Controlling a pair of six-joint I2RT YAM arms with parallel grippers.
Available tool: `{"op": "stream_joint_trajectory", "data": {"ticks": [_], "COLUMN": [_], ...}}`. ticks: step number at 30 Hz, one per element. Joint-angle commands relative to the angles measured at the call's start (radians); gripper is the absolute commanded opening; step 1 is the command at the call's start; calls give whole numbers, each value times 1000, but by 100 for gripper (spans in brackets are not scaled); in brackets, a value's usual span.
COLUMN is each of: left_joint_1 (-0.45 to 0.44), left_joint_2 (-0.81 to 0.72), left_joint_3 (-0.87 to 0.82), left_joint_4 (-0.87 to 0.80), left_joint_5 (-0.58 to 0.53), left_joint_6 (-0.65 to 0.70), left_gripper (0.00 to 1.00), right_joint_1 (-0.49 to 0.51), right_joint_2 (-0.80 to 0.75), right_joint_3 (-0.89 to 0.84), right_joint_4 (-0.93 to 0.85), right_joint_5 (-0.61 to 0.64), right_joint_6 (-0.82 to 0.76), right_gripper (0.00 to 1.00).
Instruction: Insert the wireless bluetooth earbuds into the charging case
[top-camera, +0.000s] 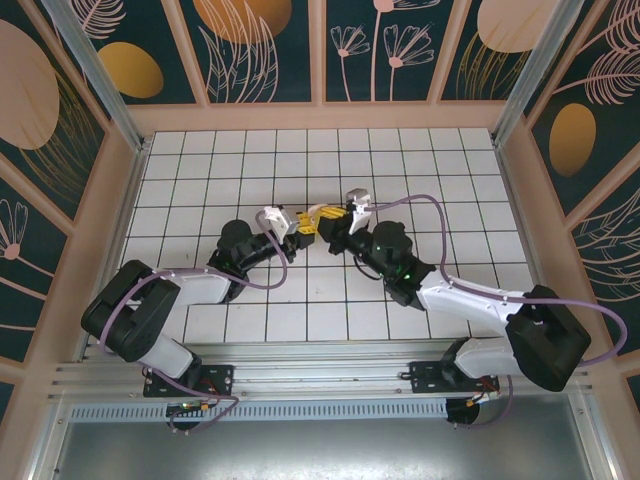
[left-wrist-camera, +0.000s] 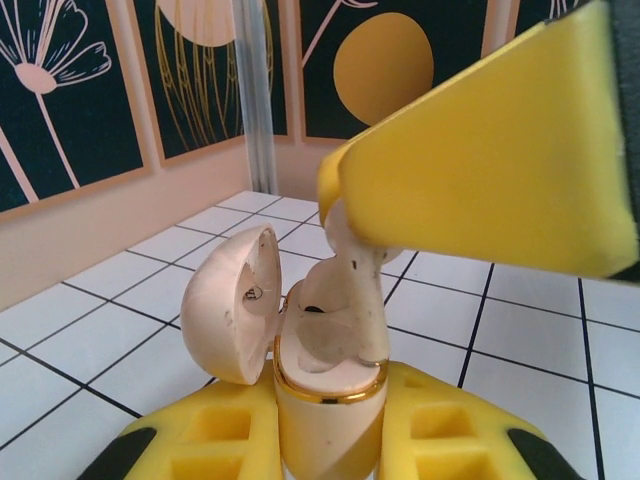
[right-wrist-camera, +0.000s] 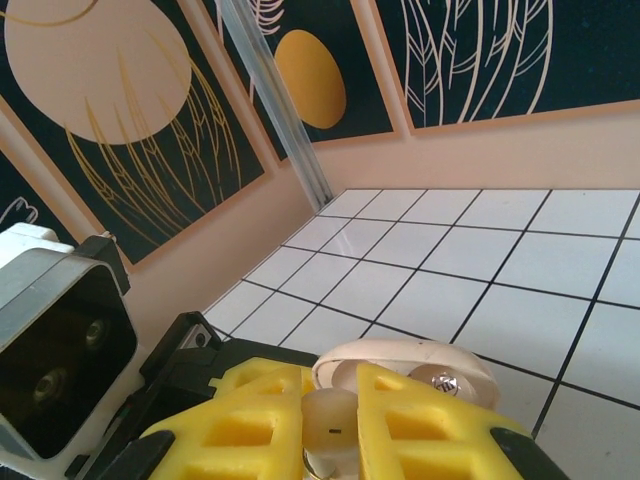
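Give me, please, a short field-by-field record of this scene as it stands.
left gripper: shut on the round pale-pink plastic clamshell charging case
case lid: open, swung left in the left wrist view
right gripper: shut on a tiny pale pink-white earbud
earbud position: lower end inside the open case, not clearly seated

I found no writing, label, brand mark or number that I could read. The dark teal wall panels (top-camera: 370, 45) carried only drawn flowers, leaves and orange and pale-pink discs. The white table (top-camera: 400, 160) showed just its black grid lines. The small round pale-pink plastic charging case (left-wrist-camera: 325, 430) bore a plain gold band, with no lettering I could make out.
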Motion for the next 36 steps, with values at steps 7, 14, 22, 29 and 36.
{"op": "stream_joint_trajectory", "data": {"ticks": [7, 14, 22, 29, 36], "left_joint_1": [-7, -7, -7, -6, -7], "left_joint_2": [-12, -17, -43, -50, -61], "left_joint_3": [19, 17, 13, 16, 4], "left_joint_4": [195, 186, 153, 130, 118], "left_joint_5": [26, 43, 32, 22, 17], "left_joint_6": [-82, -63, -29, 6, 54], "left_gripper": [18, 18, 18, 18, 18], "right_joint_1": [-7, -19, -25, -25, -25], "right_joint_2": [27, 50, 57, 57, 48], "right_joint_3": [-36, -16, -5, -8, -7], "right_joint_4": [33, 49, 54, 72, 115], "right_joint_5": [9, 9, -32, -125, -155], "right_joint_6": [23, 25, 32, 36, 42], "right_gripper": [16, 16, 16, 16, 16]}}
